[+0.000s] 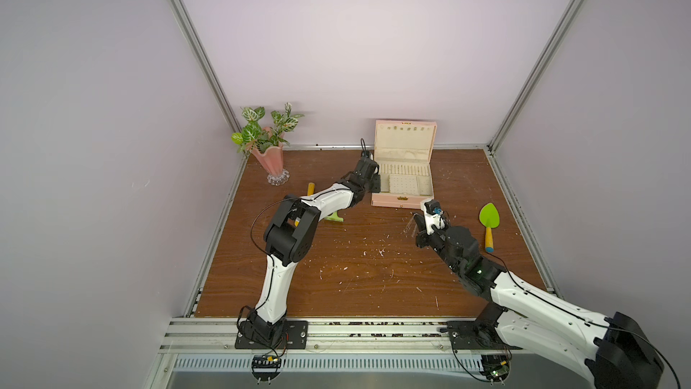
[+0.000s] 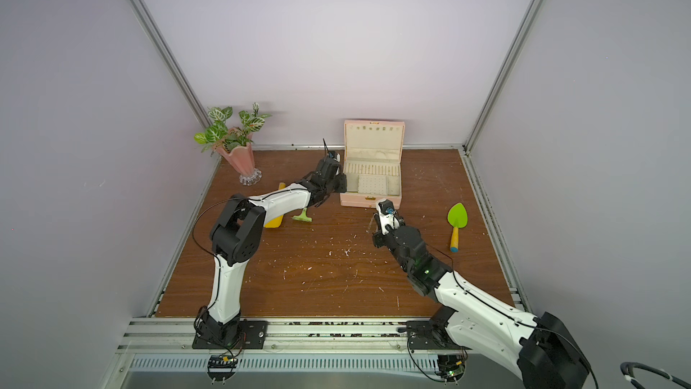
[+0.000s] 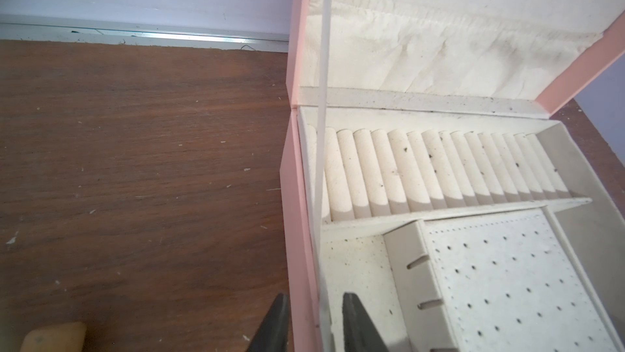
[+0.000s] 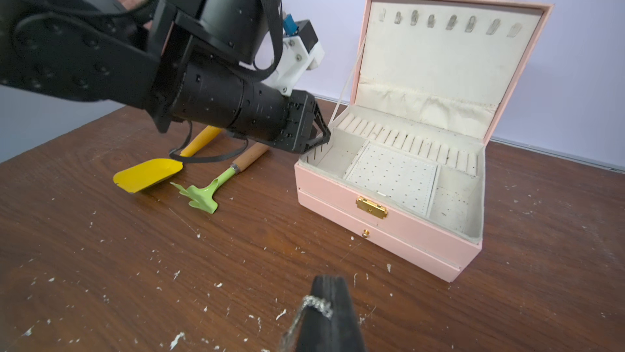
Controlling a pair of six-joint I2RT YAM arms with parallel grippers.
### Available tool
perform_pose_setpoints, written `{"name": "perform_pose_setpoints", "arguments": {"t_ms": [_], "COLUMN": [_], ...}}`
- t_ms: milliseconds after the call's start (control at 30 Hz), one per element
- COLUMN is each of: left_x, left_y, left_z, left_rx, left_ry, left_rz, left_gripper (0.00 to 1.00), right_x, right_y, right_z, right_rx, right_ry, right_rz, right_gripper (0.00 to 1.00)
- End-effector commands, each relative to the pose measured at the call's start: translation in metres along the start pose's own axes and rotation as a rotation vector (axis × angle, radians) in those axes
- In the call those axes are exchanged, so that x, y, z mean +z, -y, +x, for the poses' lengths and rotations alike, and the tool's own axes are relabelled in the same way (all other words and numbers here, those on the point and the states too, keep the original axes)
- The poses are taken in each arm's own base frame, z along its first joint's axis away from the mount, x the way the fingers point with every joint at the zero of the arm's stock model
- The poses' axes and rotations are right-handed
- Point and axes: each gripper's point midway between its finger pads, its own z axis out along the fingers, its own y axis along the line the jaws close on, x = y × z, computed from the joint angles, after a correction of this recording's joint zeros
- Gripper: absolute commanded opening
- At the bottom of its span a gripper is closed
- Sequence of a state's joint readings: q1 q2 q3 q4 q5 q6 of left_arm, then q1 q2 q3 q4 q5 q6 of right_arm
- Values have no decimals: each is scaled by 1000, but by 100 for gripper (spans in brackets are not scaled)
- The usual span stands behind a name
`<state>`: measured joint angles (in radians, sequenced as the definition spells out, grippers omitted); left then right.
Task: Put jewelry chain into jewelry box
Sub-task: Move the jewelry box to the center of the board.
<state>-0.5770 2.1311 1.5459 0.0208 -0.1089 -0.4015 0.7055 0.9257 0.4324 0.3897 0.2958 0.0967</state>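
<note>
The jewelry box (image 4: 389, 232) stands near the back of the table (image 4: 101, 248) with its lid (image 4: 453, 56) up, so the inside is already open to reach. The row of ring rolls, the dotted panel and the plain compartments on either side of it all show bare cream lining, with no chain in any of them.

The jewelry chain (image 4: 317, 304) is off the table. A short loop of fine silvery links lies over the tip of the right claw (image 4: 327, 286), whose fingers are pressed together on it, and a strand trails down beside them. In both top views this claw hangs above the table just in front of the box, short of its front wall.

The left claw (image 3: 314, 303) is at the box's left side wall. Its fingers are apart and astride the wall, one outside and one inside, with a gap visible next to the inner one, so it looks placed to steady the box rather than clamped on it.

By my reading, the pickup is finished and the carry is mostly done. What remains is to bring the chain over the rim, lower it into a compartment and let go.
</note>
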Motion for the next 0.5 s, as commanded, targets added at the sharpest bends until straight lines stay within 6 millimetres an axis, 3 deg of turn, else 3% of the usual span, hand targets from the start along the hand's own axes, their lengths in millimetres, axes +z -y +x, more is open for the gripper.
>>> {"name": "perform_pose_setpoints", "arguments": {"t_ms": [0,67,167,300,467], "left_x": [1,-1,0,3,6], "left_y": [-10,-12,-13,-8,-10], "left_z": [16,18,26,32,38], "left_rx": [-9,-10,-14,-1,-4], "left_ry": [-40,-43,-61,-71,-76], "left_rz": [-28,-40,-40,-33,-47], "left_gripper": [25,23,30,32,19], "right_x": [-4,-5,-6,-7,-8], "right_y": [8,8,9,9,10], "right_z": [-25,-27,-28,-27,-22], "right_rx": [3,-1,-2,2,7], "right_ry": [53,54,53,54,46], "right_rz": [37,42,43,45,44], "right_gripper": [0,0,0,0,0]}}
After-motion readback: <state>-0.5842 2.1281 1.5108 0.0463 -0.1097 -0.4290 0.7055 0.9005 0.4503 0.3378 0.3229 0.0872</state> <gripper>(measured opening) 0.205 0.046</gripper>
